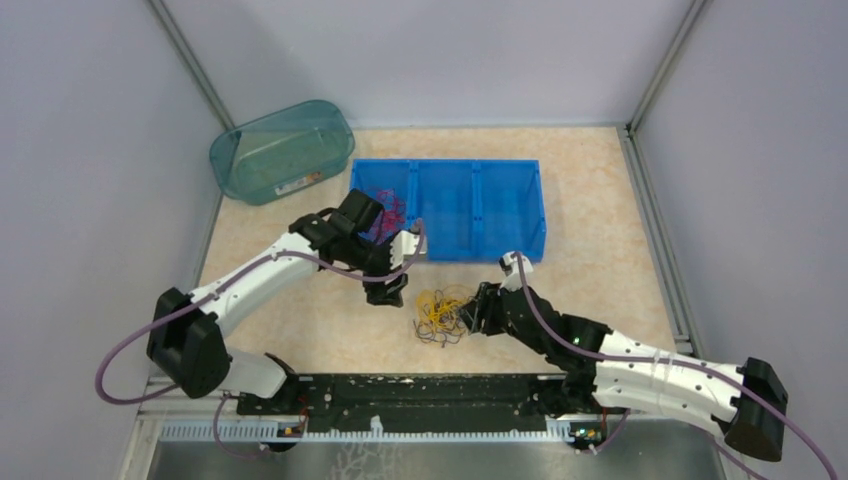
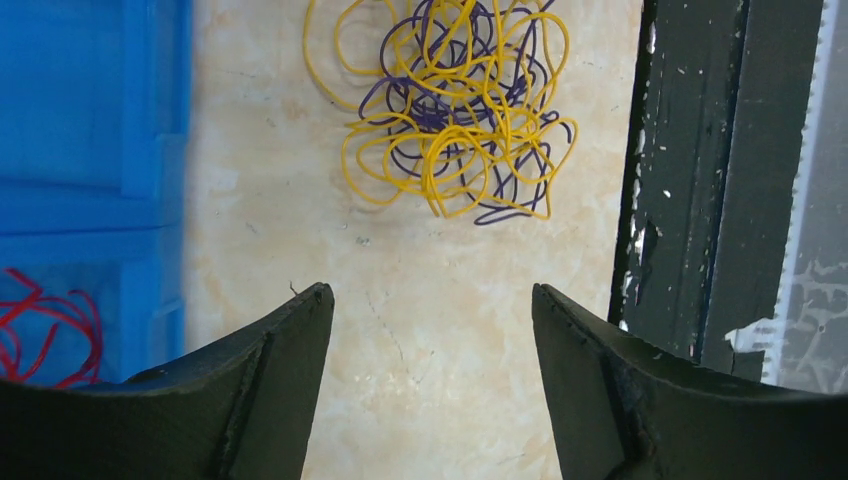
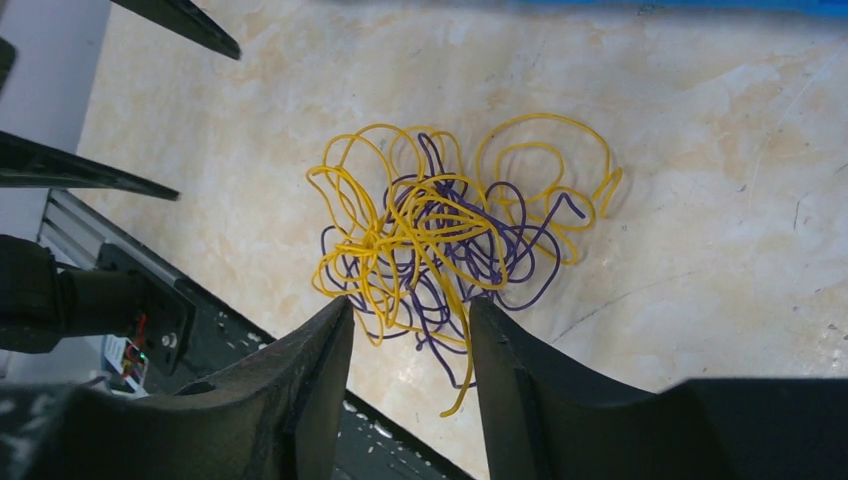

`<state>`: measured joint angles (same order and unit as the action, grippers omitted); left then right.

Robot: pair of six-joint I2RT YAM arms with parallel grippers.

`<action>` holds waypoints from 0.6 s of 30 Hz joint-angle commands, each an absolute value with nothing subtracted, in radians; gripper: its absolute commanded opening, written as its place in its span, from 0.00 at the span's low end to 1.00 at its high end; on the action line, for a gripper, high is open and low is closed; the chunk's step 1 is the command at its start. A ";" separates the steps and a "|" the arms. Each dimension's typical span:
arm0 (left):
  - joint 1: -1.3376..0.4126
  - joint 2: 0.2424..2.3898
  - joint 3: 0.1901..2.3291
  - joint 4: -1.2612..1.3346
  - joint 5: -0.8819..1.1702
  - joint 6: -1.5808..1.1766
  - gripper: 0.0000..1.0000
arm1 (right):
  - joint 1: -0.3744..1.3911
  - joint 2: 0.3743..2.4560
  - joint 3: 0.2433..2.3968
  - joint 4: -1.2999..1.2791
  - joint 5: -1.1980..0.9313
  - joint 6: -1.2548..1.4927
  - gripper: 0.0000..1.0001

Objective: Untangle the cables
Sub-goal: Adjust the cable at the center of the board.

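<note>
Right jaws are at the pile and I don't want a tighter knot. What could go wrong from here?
The right gripper straddles yellow and purple strands of the tangle; closing may pinch both colours and drag everything along. The left gripper hangs open, off the pile, so nothing anchors it. A yellow end near the black rail might snag.

Wide-spread jaws on left gripper (image 2: 430,297); right gripper (image 3: 410,310) jaws partly apart, pointing more sideways than down.
</note>
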<state>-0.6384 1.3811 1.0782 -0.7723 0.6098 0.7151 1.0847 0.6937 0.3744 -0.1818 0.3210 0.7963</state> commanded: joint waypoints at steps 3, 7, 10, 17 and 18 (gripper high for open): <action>-0.675 1.490 1.131 -0.677 0.662 0.616 0.73 | 1.092 0.642 0.359 -0.152 0.351 0.840 0.42; -0.698 1.509 1.134 -0.649 0.674 0.610 0.73 | 1.092 0.643 0.361 -0.147 0.355 0.835 0.39; -0.712 1.519 1.115 -0.635 0.673 0.615 0.74 | 1.092 0.657 0.386 -0.184 0.361 0.830 0.39; -0.734 1.555 1.075 -0.557 0.655 0.593 0.61 | 1.091 0.656 0.395 -0.207 0.372 0.833 0.32; -0.735 1.561 1.071 -0.550 0.655 0.592 0.56 | 1.091 0.660 0.398 -0.206 0.374 0.833 0.30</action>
